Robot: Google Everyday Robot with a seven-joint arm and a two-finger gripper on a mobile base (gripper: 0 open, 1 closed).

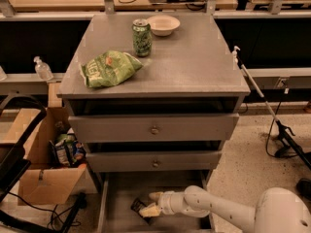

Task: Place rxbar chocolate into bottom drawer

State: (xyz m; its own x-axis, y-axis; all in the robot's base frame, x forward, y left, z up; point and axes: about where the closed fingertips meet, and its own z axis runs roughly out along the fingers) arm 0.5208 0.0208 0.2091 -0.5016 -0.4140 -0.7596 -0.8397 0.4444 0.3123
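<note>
Camera view, the only one: the tool [151, 204] is low inside the open bottom drawer [121, 188], reaching in from the right on the white arm [214, 210], tip pointing left. The rxbar chocolate [139, 207] shows as a dark patch right at the tool tip, poking out on its left, over the drawer floor in the front-middle of the tray. The tool is wide open and no longer has hold of the bar; the two overlap and the wrapper blends into the shadow. Key relation: the bar is just left of the tip, touching or nearly so, and inside the drawer walls on every side I can see. Its long axis looks roughly diagonal, rear-left to front-right, but low confidence. My read: placement is basically at the drop point. What's left is a retreat to the right, back along the arm's line, so the bar isn't dragged. Top surface [194, 67] carries the green chip bag [109, 68], can [141, 37] and bowl [163, 24], all well apart from this.
</note>
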